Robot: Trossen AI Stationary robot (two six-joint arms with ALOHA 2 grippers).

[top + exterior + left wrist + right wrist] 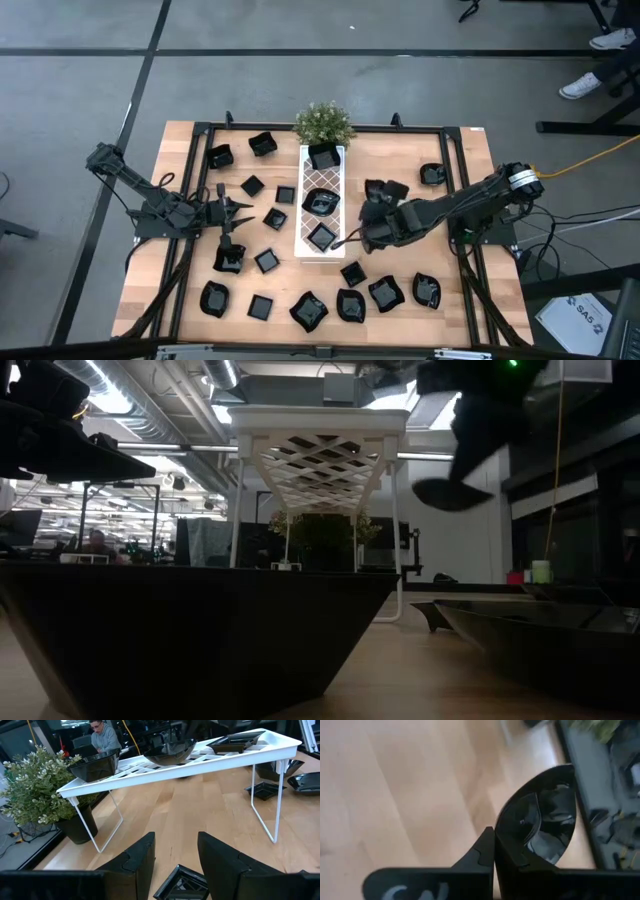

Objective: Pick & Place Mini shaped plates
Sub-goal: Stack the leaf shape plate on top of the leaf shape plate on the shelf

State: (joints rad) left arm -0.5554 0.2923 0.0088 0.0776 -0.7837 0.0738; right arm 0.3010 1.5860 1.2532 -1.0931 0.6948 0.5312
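Note:
Many small glossy black mini shaped plates (pixel 267 261) lie on the wooden table. Three more sit on the long white lattice tray (pixel 336 178) at the middle. My right gripper (pixel 494 856) is shut on one rounded plate (pixel 540 820), which hangs in the air right of the tray's middle. At the table's left, my left gripper (pixel 175 865) stays open and level, with a small square plate (pixel 182 882) on the table below its fingers. My right gripper pinches the rounded plate's rim (pixel 503 838) between its two fingers, at one edge only. The fingers slant down from the table's right side. The plate is lifted clear of the table and sticks out tilted beyond the fingertips.
A small green potted plant (pixel 323 122) stands at the tray's far end. A black metal frame (pixel 455 160) runs around the table. Loose plates line the near edge (pixel 350 305). A person (pixel 102 735) sits in the room beyond the table.

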